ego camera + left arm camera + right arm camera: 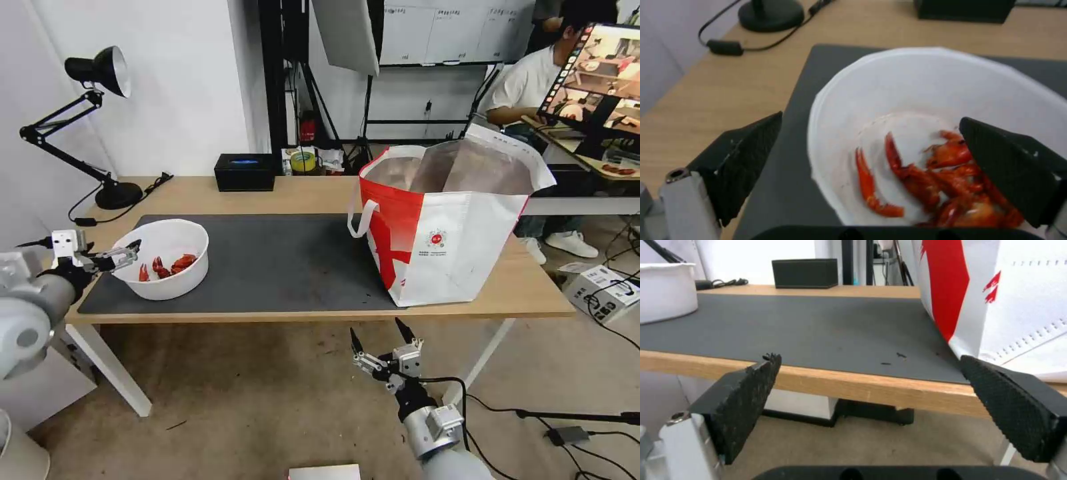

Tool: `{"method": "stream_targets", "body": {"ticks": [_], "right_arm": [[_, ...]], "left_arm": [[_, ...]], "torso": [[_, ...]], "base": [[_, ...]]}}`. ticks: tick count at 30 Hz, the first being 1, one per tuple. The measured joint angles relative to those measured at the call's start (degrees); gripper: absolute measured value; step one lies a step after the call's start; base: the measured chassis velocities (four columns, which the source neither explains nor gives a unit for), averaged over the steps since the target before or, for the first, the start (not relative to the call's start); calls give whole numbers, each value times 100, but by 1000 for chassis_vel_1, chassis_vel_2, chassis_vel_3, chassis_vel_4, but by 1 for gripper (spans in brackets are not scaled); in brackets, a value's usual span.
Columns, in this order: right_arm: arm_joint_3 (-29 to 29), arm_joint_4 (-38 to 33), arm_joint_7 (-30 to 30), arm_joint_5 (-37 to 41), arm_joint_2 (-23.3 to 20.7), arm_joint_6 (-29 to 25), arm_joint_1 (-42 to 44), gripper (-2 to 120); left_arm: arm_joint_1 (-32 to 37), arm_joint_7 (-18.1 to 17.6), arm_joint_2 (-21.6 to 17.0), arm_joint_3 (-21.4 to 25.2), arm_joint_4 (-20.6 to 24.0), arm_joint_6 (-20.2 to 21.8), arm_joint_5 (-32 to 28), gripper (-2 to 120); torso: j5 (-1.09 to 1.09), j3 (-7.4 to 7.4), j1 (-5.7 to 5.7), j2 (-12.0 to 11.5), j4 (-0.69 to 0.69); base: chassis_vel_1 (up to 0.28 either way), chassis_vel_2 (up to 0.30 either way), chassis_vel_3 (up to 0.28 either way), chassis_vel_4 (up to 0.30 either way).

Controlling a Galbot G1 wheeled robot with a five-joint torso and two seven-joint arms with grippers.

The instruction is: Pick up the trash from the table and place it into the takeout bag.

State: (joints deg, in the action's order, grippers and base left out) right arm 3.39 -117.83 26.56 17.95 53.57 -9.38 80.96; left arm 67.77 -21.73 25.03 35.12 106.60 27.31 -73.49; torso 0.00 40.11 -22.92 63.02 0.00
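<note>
Long wood table (280, 190) on white legs, with a big dark grey mat (280, 257) on top. White round bowl (163, 259) on the mat's left end, with red crayfish shells (167, 265) down inside. Left gripper (127, 255) right at the bowl's near-left rim, fingers (746, 160) wide apart, one outside the rim over the mat and one over the shells. Not squeezing anything. Big red-and-white takeout bag (447, 247) standing on the table's right end, mouth open, shiny silver inside, white loop handle (360, 217) hanging toward the mat. Right gripper (383, 343) low in front of the table edge, below the bag, fingers (742, 400) spread wide, holding nothing. Black desk lamp (100, 120) at the back left corner. Small black box (245, 172) along the back edge.
</note>
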Motion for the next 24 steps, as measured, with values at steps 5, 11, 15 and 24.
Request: {"method": "stream_targets", "body": {"ticks": [5,11,15,24], "right_arm": [[0,0,0,0,0,0,0,100],[0,0,-1,0,0,0,0,100],[0,-1,0,0,0,0,0,100],[0,-1,0,0,0,0,0,100]], "left_arm": [[-721,-525,-89,-433,-258,727,-718,100],[-1466,-1467,-67,-939,-632,1297,-1886,100],[-1653,-1849,4,-1075,-816,1429,-2254,100],[-1965,-2452,62,-1226,-1058,1512,-2994,100]], "torso": [[0,0,0,0,0],[1,-1,0,0,0],[0,-1,0,0,0],[0,-1,0,1,0]], "base": [[0,0,0,0],[0,0,0,0],[0,0,0,0],[0,0,0,0]]}}
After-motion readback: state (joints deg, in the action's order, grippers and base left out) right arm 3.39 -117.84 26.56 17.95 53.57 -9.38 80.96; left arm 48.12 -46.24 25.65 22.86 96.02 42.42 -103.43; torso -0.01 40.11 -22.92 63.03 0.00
